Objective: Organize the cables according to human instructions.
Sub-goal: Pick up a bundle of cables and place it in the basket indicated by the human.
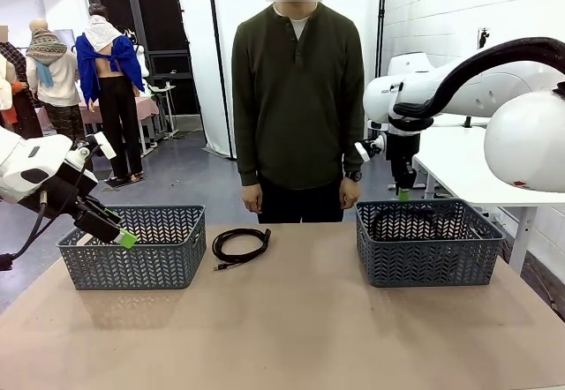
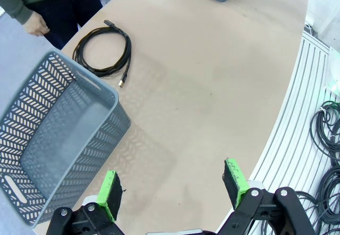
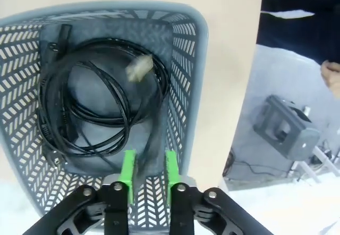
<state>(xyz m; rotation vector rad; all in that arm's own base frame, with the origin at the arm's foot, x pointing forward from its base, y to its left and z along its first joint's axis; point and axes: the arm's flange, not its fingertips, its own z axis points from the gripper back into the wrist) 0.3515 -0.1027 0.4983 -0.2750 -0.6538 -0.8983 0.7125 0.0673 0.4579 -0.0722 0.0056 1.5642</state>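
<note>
- left gripper (image 2: 172, 184) by the left basket (image 2: 64, 139), fingers spread wide
- right gripper (image 3: 149, 163) over the right basket (image 3: 194, 75), pads slightly apart, blurry strand (image 3: 150, 147) between them, can't tell if it's gripped
- cables (image 3: 101, 102) heaped in that basket; one coiled cable (image 1: 240, 245) on the table (image 1: 291, 319) between baskets

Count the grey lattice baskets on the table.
2. The left basket stands on the robot's left side and looks empty in the left wrist view; the right basket stands on the right side, with coiled black cables in it.
</note>
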